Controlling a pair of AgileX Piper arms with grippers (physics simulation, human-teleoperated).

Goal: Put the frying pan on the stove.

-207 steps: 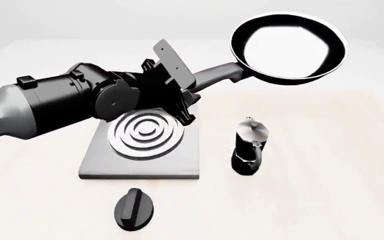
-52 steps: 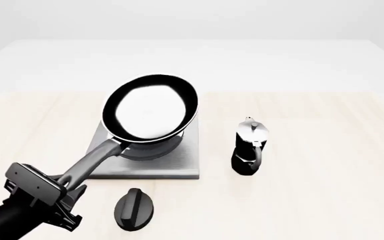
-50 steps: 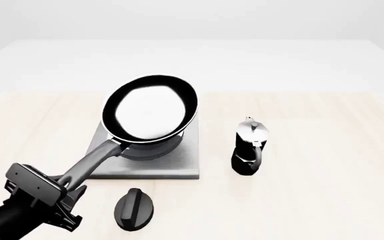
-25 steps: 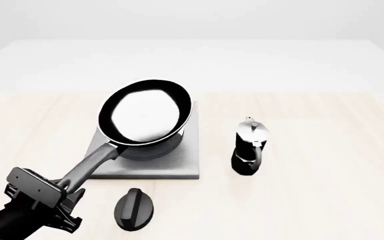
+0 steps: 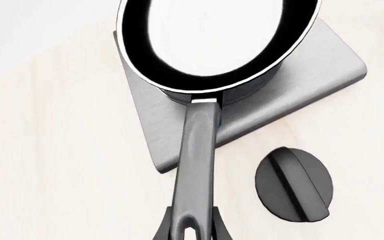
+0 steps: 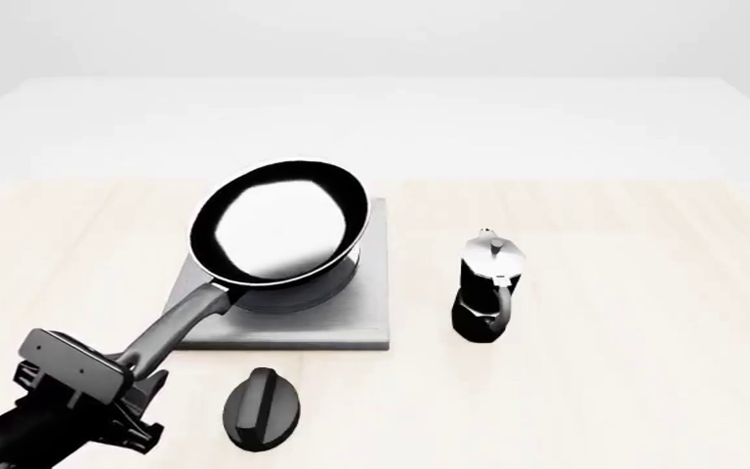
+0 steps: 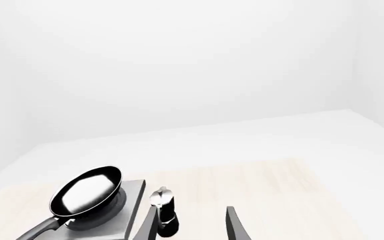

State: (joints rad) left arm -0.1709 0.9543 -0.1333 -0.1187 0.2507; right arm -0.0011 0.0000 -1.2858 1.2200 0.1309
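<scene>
Bare tabletop (image 6: 636, 391) rightward; left claw (image 6: 121, 376) grasping frying pan (image 6: 280, 223) over stove (image 6: 368, 318), right claw (image 7: 192, 222) spread.

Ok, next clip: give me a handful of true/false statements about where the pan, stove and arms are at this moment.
1. The left hand grips the frying pan by the end of its handle. True.
2. The frying pan is over the stove. True.
3. The moka pot stands on the stove. False: it stands on the table, apart from the stove, to its right in the front view.
4. The right hand is shut on the oval knob. False: its fingers are spread with nothing between them, and the knob lies alone on the table in front of the stove.
5. The frying pan's handle points toward the moka pot. False: it points toward the near left.
</scene>
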